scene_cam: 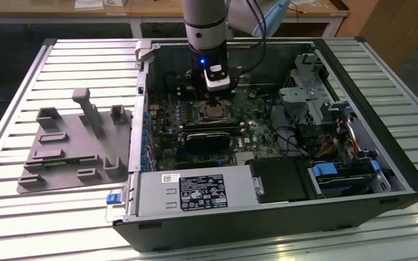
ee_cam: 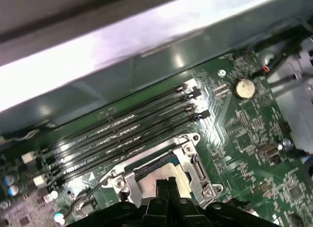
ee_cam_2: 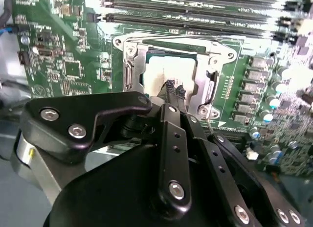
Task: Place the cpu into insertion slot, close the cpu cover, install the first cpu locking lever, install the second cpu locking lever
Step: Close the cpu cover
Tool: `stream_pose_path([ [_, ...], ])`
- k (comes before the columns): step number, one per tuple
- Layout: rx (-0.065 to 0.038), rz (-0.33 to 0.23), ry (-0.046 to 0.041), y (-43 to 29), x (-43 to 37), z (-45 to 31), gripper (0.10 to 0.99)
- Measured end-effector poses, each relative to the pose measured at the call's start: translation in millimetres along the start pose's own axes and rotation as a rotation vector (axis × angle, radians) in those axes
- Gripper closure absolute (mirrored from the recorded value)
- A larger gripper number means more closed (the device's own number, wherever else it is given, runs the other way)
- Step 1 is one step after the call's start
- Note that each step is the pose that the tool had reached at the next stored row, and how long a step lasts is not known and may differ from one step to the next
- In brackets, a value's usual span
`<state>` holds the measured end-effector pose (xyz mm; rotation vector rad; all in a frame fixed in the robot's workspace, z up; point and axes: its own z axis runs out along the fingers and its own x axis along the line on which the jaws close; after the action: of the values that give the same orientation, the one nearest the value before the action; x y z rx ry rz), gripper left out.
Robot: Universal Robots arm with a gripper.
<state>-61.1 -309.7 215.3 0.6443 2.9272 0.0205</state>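
Inside the open computer case [scene_cam: 383,136], near the middle of the green circuit board [ee_cam_2: 63,41], the gripper [scene_cam: 213,100] hangs straight down over the insertion slot [scene_cam: 213,112]. In both wrist views its fingers are drawn together, nothing between them, with the tips [ee_cam_2: 174,89] [ee_cam: 166,182] just above or on the cpu [ee_cam_2: 166,68]; I cannot tell whether they touch it. The cpu sits in the slot, its pale grey top showing through the window of the cpu cover [ee_cam_2: 178,41] [ee_cam: 193,161], which lies over it. A thin wire locking lever [ee_cam: 90,190] curves beside one corner of the cover. Long black memory slots [ee_cam: 127,134] run just beyond the socket. On the table [scene_cam: 35,217], at the exterior view's left, rests a grey fixture tray [scene_cam: 71,152].
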Motion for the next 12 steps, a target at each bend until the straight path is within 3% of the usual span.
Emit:
stream_pose_path([
  [12, 0.01, -0.183, -0.0034, 0.0, 0.1, 0.8, 0.984],
])
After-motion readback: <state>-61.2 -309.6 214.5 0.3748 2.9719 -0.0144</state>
